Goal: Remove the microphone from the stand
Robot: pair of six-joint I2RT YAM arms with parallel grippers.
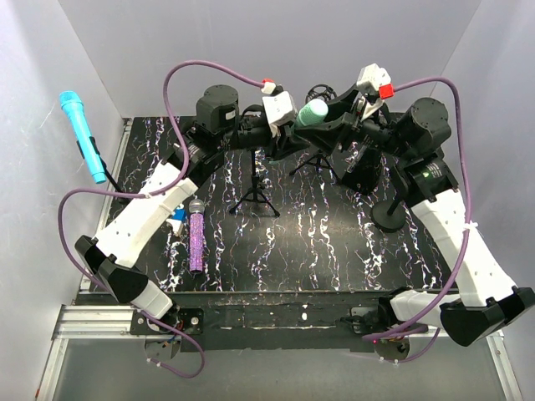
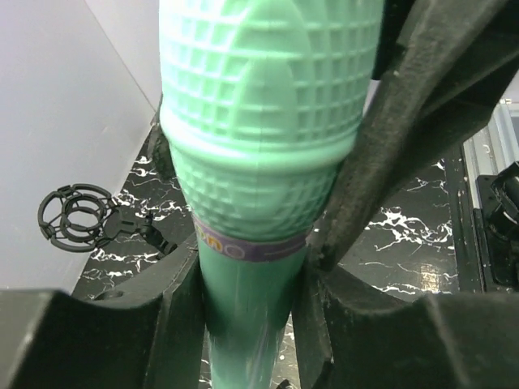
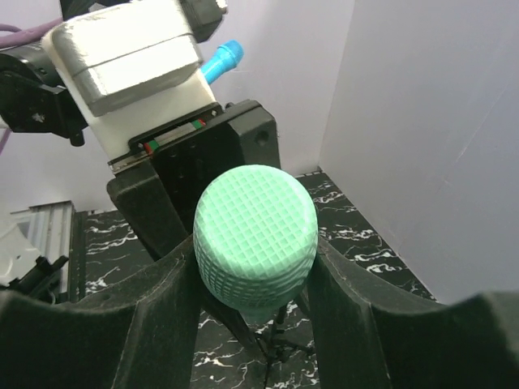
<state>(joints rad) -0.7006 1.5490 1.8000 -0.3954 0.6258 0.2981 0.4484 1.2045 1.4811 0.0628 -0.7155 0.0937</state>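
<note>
The green microphone (image 1: 313, 113) hangs in the air at the back of the table, between both grippers. My right gripper (image 3: 251, 261) is shut on its gridded head (image 3: 255, 231), one finger on each side. My left gripper (image 2: 247, 284) has its fingers (image 2: 174, 312) pressed against both sides of the smooth handle (image 2: 243, 316), just below the purple band. A thin black tripod stand (image 3: 280, 352) shows on the table under the microphone. Whether the microphone still sits in a stand's clip is hidden by the fingers.
Two black tripod stands (image 1: 255, 196) (image 1: 313, 163) and a round-based stand (image 1: 387, 215) are on the black marbled table. A purple glitter microphone (image 1: 196, 238) lies at the left. A blue microphone (image 1: 84, 134) is held up on a black stand at the left. A black shock mount (image 2: 73, 217) sits at the back.
</note>
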